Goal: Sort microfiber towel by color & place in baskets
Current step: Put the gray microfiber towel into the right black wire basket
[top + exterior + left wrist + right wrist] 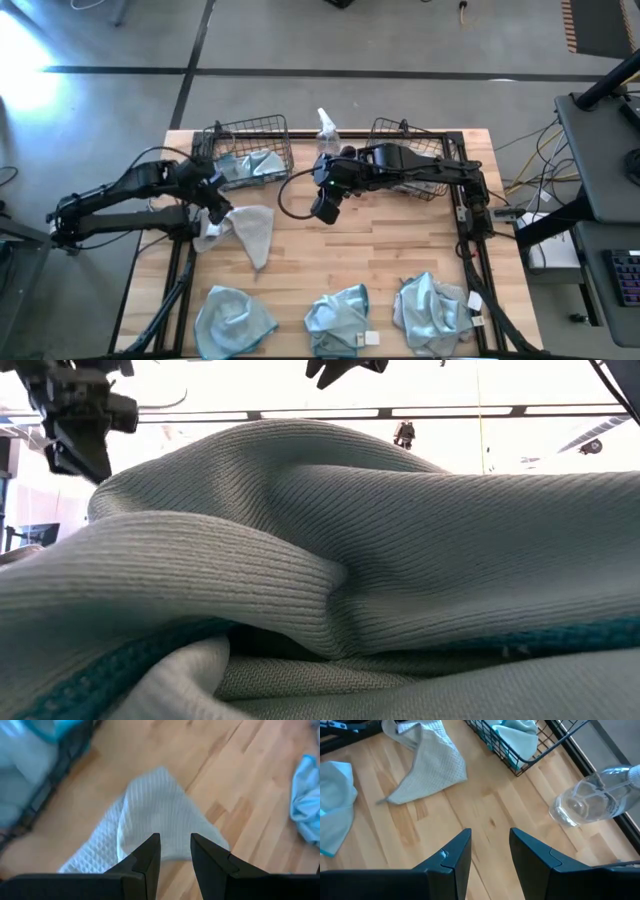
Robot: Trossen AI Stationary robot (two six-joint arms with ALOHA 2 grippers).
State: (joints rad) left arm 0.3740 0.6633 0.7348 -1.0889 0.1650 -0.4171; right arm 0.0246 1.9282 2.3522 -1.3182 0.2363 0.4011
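Note:
A pale grey-white towel [250,232] lies on the wooden table, partly folded over itself. My left gripper [218,208] is open at its far left corner; in the left wrist view my left gripper [175,840] has the towel [160,815] just beyond its fingertips. My right gripper [326,207] is open and hovers over bare wood at mid-table, holding nothing [490,835]. The left basket [281,131] holds teal-blue cloth [250,162]. The right arm partly covers the right basket [386,130]. Three teal-blue towels [235,320] [340,320] [430,310] lie along the near edge. My left gripper stands over the grey-white towel's edge [167,855] with its fingers apart, pointing down at a slant. I cannot tell whether the fingertips touch the cloth.
A clear spray bottle [325,125] stands between the two baskets at the far edge, close to the right arm, and shows in the right wrist view [590,800]. A pale teal towel [330,580] fills the low view. Bare wood lies between the grey-white towel and the near towels.

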